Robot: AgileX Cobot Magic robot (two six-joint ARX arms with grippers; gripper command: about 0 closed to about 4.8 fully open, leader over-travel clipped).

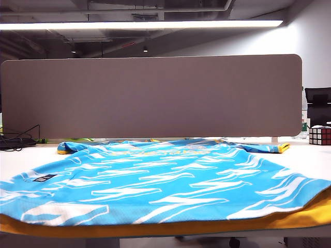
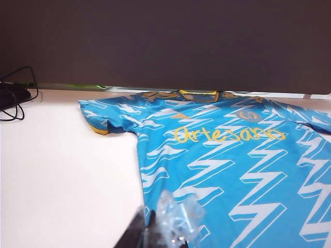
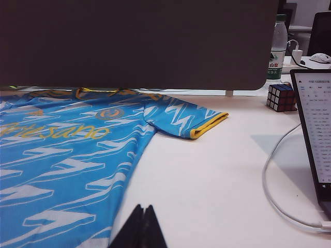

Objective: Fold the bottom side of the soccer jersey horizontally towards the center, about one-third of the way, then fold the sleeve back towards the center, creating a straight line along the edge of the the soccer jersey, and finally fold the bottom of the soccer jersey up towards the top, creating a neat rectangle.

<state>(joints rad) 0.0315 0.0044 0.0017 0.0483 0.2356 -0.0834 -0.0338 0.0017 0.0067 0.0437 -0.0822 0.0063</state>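
Jersey: the soccer jersey [image 1: 155,181] lies flat and spread on the white bench [image 2: 62,170], the sky-blue face with white wavy streaks up; yellow lettering runs across the chest.
Hem: the yellow hem [image 1: 155,228] hangs at the near bench edge, closest to both arms.
Collar: the collar [image 2: 198,93] lies at the far side, just below the grey divider panel [image 1: 150,95].
Sleeves: left sleeve [image 2: 101,118] spread out flat, yellow cuff showing, ahead of the left end effector and off to its outer side; right sleeve [image 3: 189,120] likewise, ahead of the right end effector, cuff toward the cube.
Left end effector [image 2: 173,227]: held well above the hem end of the jersey, near its left edge; wrapped in clear film, blurred; fingers pressed together, holding nothing.
Right end effector [image 3: 140,230]: over bare bench just beside the jersey's right edge; dark fingers meet in a point, fully closed, empty.
Exterior view: neither arm shows.
Surroundings, right side: Rubik's cube [image 3: 282,97] well beyond the right end effector, near the panel foot; laptop [image 3: 313,139] at its outer side, white cable [image 3: 274,191] looping on the bench; bottle [image 3: 277,46] behind the panel.
Surroundings, left side: black cables [image 2: 14,95] at the far bench corner, well apart from the left end effector.
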